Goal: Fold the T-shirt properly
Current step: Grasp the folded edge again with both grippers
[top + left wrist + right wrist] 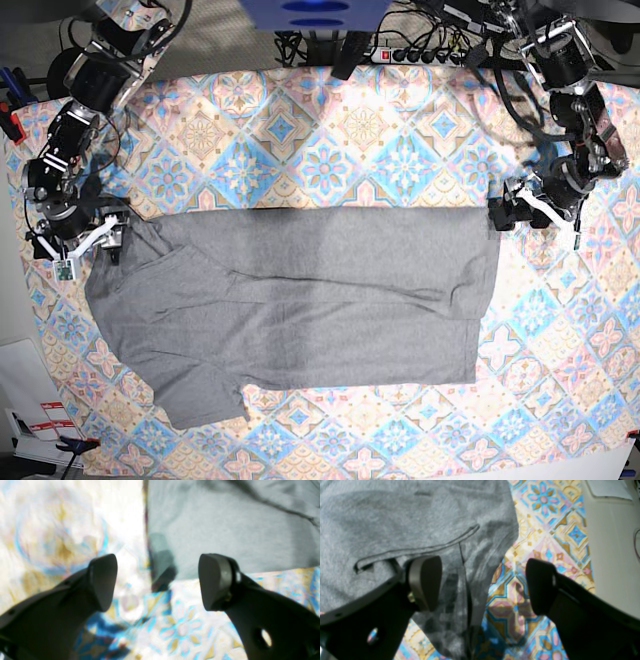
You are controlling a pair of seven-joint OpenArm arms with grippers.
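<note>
While both arms flank the cloth, we note:
T-shirt (300, 300): spread, upper edge folded.
Left gripper (157, 582): partly open, empty; pinch the corner squarely.
Right gripper (483, 585): wide open, empty; catch both layers.

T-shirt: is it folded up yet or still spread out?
Partly folded: the T-shirt has a straight top edge, but its sleeves lie spread on the patterned cloth.

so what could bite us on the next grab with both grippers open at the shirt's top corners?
1. The left gripper, open, straddles the T-shirt corner; it may pinch the patterned cloth too.
2. The right gripper has one finger over the sleeve hem and could catch a single layer.
3. The sleeve sticking out at the bottom may skew the fold.
</note>
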